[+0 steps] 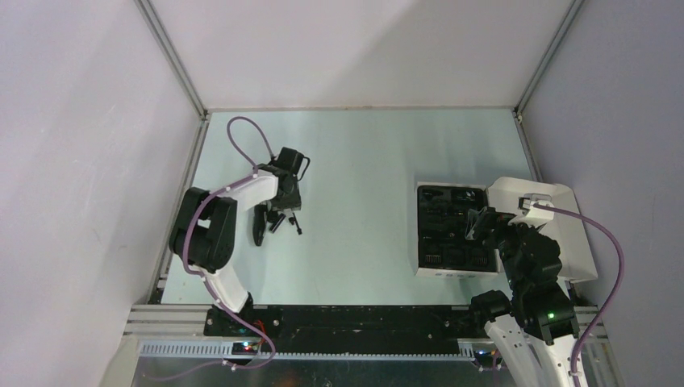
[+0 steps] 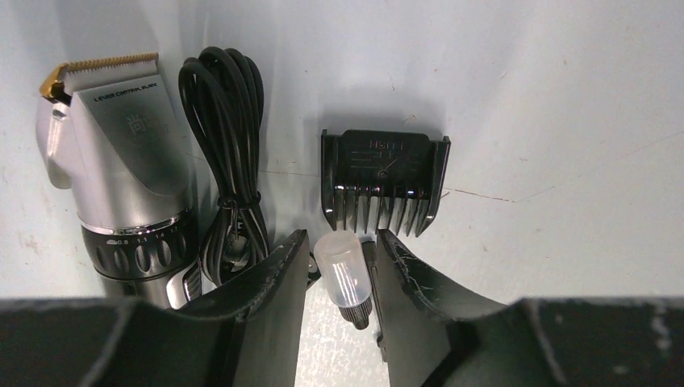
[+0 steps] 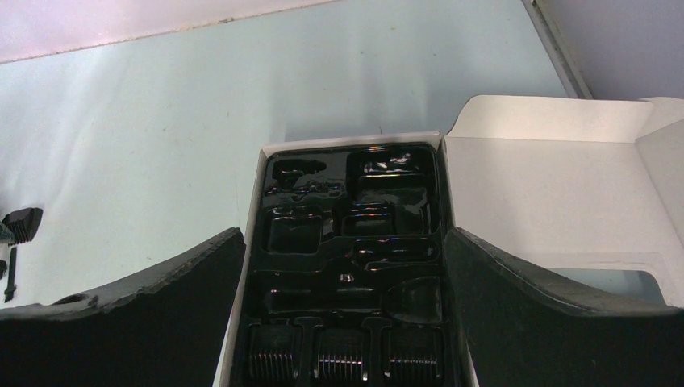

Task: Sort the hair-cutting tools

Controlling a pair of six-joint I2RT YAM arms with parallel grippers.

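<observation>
Sorting partly done. The box sits on the right with its lid open. Three combs fill the near row of the black insert. The other pockets look empty, though glare makes that hard to confirm.

The rest lies on the table at left: the clipper with its blade pointing far, a coiled cord just right of it, then one loose comb. A small clear-capped piece is just near of that comb.

The left gripper is down over the capped piece with a finger on each side, jaws half closed. Cannot tell if they actually pinch it. The right gripper hangs over the box with jaws wide apart, holding nothing.

Left to do: capped piece, loose comb, clipper and probably the cord, all to go across to the insert.
</observation>
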